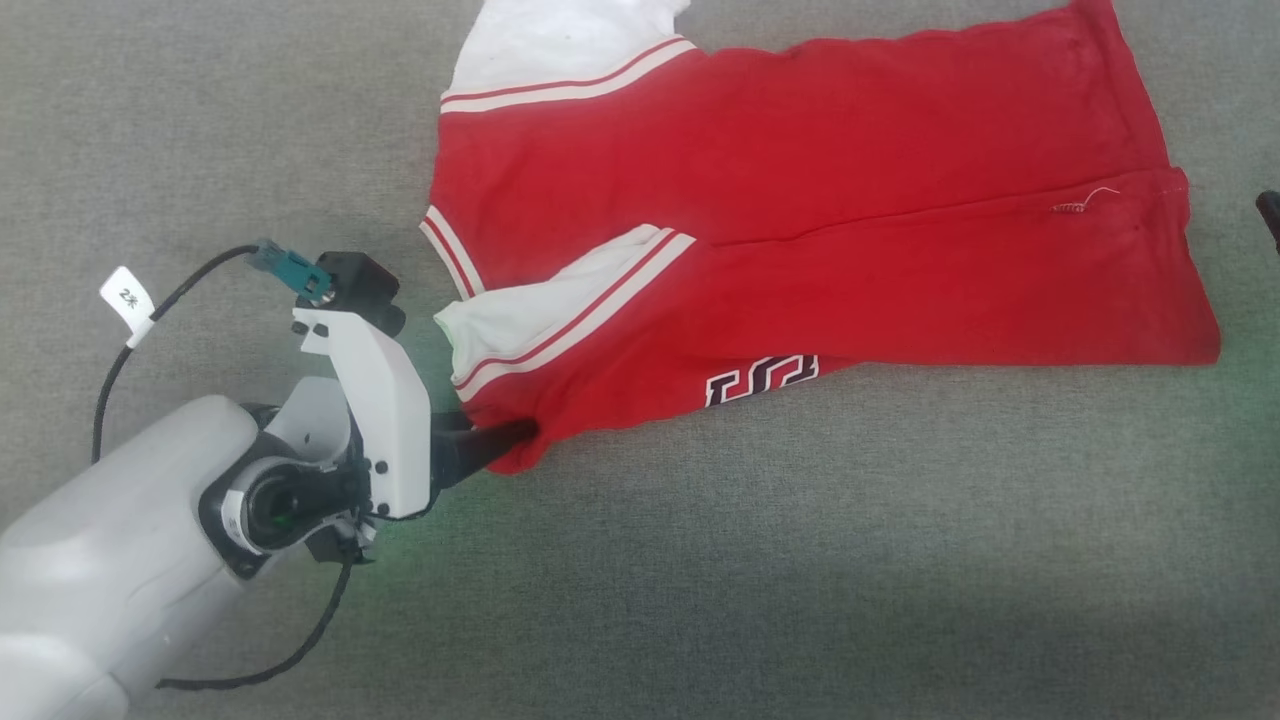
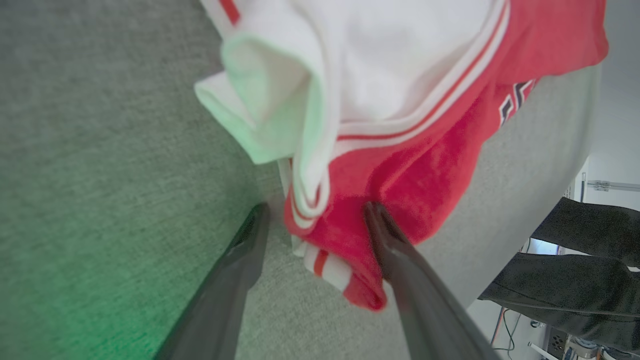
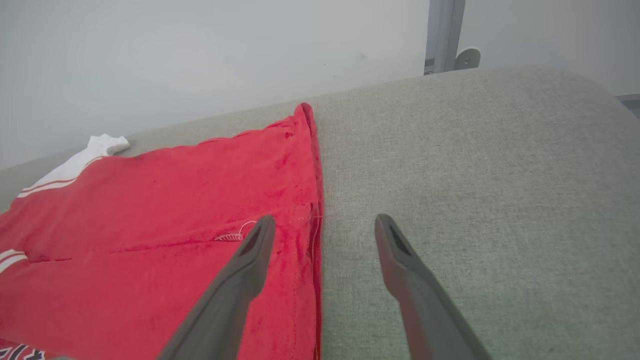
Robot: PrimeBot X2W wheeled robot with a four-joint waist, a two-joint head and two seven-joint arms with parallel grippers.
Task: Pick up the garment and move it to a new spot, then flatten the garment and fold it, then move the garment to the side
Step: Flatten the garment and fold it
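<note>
Garment [image 1: 860,170] red, white-sleeved, folded lengthwise

Soft cloth garment [image 1: 850,150]; matt woven grey surface [image 1: 700,560]

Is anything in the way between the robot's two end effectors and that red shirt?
Nothing visible. The left end effector is open around a folded corner of the garment, one finger touching the fabric; the right end effector is open beside its hem.

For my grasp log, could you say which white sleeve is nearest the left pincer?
The folded-over white sleeve on the red jersey shirt, beside the left pincer; the other sleeve lies farther away.
</note>
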